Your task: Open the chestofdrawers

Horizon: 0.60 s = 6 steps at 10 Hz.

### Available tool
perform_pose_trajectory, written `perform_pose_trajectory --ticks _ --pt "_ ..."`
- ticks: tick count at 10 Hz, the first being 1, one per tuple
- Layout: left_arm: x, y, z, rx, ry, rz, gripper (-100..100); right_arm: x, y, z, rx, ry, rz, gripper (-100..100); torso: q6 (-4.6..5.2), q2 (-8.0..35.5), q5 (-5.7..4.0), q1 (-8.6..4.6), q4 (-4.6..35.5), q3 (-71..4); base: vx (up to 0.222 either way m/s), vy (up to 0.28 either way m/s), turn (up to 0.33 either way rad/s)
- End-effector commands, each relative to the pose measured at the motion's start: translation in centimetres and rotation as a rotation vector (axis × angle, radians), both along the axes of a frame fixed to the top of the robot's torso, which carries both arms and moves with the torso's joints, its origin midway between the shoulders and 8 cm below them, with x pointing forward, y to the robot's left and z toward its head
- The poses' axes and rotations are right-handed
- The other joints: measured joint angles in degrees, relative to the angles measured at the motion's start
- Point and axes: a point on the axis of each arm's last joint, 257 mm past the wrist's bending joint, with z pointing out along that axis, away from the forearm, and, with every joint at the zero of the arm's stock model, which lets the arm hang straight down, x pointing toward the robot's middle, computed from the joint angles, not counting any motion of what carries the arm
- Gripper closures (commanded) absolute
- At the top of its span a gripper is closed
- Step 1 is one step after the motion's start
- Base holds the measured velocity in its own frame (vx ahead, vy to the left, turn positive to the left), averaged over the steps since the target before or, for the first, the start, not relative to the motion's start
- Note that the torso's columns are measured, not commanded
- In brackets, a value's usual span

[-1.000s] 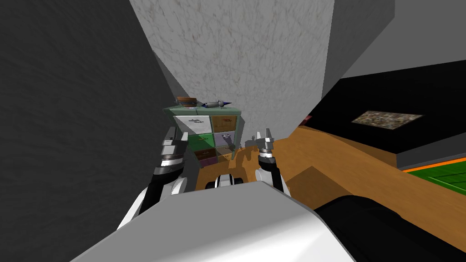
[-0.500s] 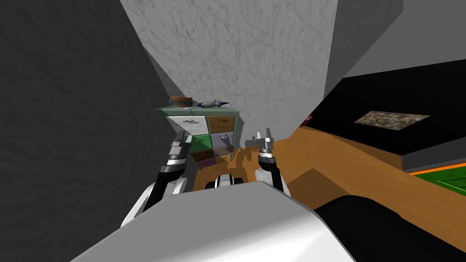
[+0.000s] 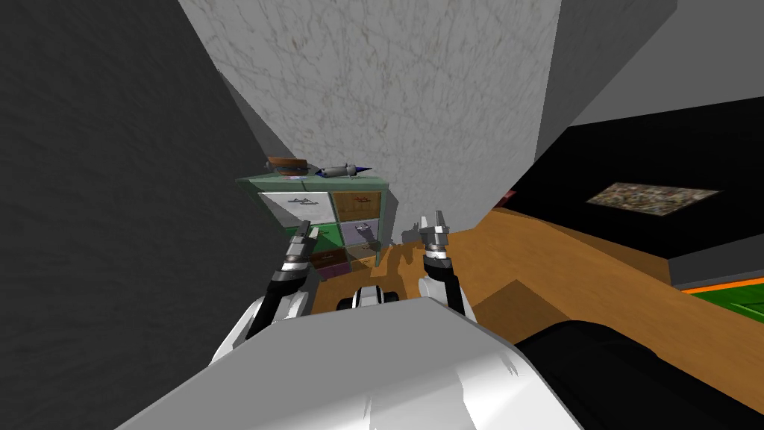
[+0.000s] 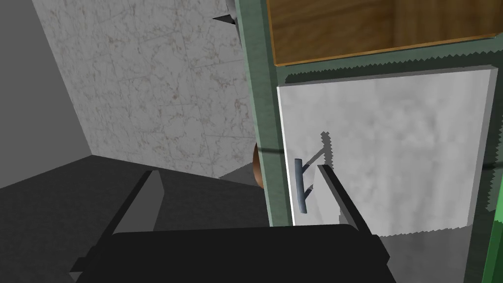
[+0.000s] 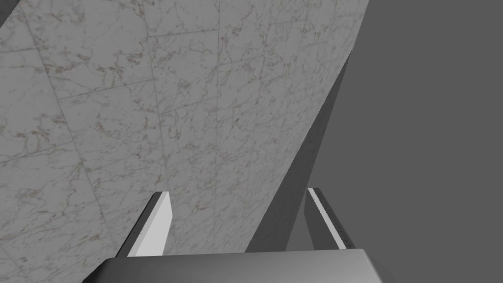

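The chest of drawers (image 3: 322,182) has a green frame and several drawer fronts in different colours. It stands against the marbled wall. My left gripper (image 3: 307,228) is open in front of its left column, just below the white top drawer (image 3: 295,206). In the left wrist view that white drawer front (image 4: 393,157) carries a small grey-blue handle (image 4: 300,187). The handle lies between my left gripper's (image 4: 240,179) fingers, close to one finger (image 4: 339,196), with no contact seen. My right gripper (image 3: 435,224) is raised to the right of the chest, open and empty (image 5: 240,206).
A brown item (image 3: 287,163) and a grey object with blue pointed ends (image 3: 342,170) lie on the chest's top. A dark grey wall (image 3: 112,224) runs close along the left. Wooden floor (image 3: 567,269) spreads to the right, toward a black area.
My left arm has swung right and forward, from beside the chest's left edge to the front of its left drawers. The head camera has shifted slightly. The right arm has stayed put.
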Motion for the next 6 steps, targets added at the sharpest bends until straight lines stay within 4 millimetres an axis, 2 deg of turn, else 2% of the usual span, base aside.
perform_pose_trajectory --ticks 1,6 --pt "0.7 0.7 -2.7 -0.001 0.042 0.006 -100 0.0 0.0 0.0 0.0 0.0 0.0 0 -0.01 0.0 0.0 0.0 0.0 0.0 0.073 -0.089 0.016" --pt "1.9 1.8 -6.8 -0.015 0.109 0.02 -100 0.0 0.0 0.0 0.0 0.0 0.0 0 0.0 0.0 0.0 0.0 0.0 0.0 0.055 -0.082 0.014"
